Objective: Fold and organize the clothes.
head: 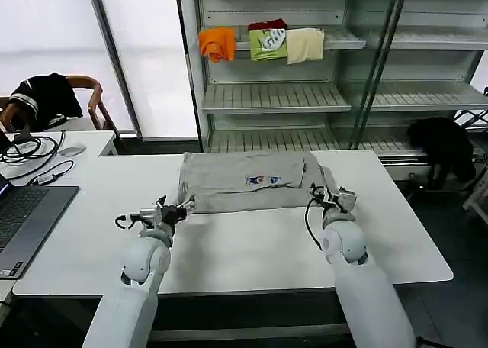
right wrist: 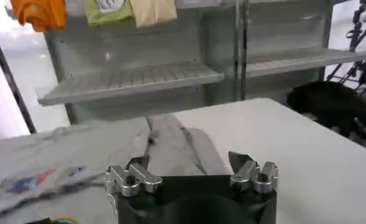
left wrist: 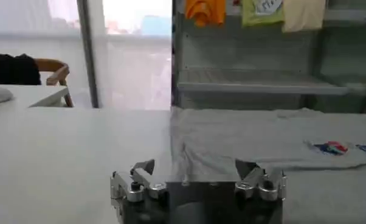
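The light grey T-shirt (head: 229, 182) lies flat across the far half of the white table (head: 244, 249), its small multicoloured print (head: 263, 180) facing up. My left gripper (head: 185, 206) stands open at the shirt's near left corner. In the left wrist view the fabric edge (left wrist: 189, 152) lies just ahead of the spread fingertips (left wrist: 148, 167). My right gripper (head: 324, 194) is open at the shirt's right side, by the sleeve. In the right wrist view the folded sleeve (right wrist: 177, 143) runs ahead between the jaws of the gripper (right wrist: 188, 162), with nothing held.
A metal shelf unit (head: 274, 96) behind the table holds orange (head: 218, 43), green (head: 268, 43) and cream (head: 305, 44) folded garments. A laptop (head: 23, 218) and cables (head: 34, 153) sit on the left desk. Black garments lie on a chair (head: 46, 96) and at the right (head: 442, 142).
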Robot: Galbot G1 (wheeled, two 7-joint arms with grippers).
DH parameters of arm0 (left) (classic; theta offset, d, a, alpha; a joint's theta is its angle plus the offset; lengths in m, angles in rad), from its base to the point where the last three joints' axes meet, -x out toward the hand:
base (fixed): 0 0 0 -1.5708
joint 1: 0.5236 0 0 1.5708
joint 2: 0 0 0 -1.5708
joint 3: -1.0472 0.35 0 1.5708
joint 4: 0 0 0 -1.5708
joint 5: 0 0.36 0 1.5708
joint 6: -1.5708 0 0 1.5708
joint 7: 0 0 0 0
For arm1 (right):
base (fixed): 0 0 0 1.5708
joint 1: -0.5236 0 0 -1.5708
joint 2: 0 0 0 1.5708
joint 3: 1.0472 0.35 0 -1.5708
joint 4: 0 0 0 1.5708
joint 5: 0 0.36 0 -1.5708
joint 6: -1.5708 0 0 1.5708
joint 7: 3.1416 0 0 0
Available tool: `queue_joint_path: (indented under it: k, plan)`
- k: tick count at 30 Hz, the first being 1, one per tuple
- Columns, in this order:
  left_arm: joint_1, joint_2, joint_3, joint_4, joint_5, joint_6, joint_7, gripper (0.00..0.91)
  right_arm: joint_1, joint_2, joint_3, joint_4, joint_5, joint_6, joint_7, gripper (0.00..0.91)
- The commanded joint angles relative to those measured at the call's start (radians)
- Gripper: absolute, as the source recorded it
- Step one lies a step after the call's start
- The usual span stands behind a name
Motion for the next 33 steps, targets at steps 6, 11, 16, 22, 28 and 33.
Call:
queue_joint_path:
  k: [6,11,16,22,28,33]
  plan:
    - [0.02,-0.004,-0.013,0.035,0.009,-0.004,0.002,0.907,-0.036,-0.041,0.004,0.007,-0.008,-0.018,-0.002,0.907]
    - [0.02,-0.003,-0.008,0.048,0.013,-0.007,0.004,0.806,-0.034,-0.041,0.006,-0.006,-0.008,-0.015,-0.005,0.907]
    - [0.017,-0.002,-0.004,0.055,0.02,-0.005,0.007,0.343,-0.027,-0.042,0.006,-0.023,-0.006,-0.017,-0.009,0.867]
    - [0.021,0.0,0.002,0.065,0.024,-0.004,0.01,0.03,-0.016,-0.038,0.002,-0.061,0.011,-0.021,-0.015,0.423]
    - [0.029,0.0,0.01,0.064,0.029,-0.003,0.015,0.02,-0.017,-0.032,-0.001,-0.104,0.035,-0.02,-0.023,0.353]
    - [0.033,0.004,0.014,0.063,0.03,-0.002,0.02,0.02,-0.022,-0.027,-0.002,-0.131,0.05,-0.013,-0.031,0.0]
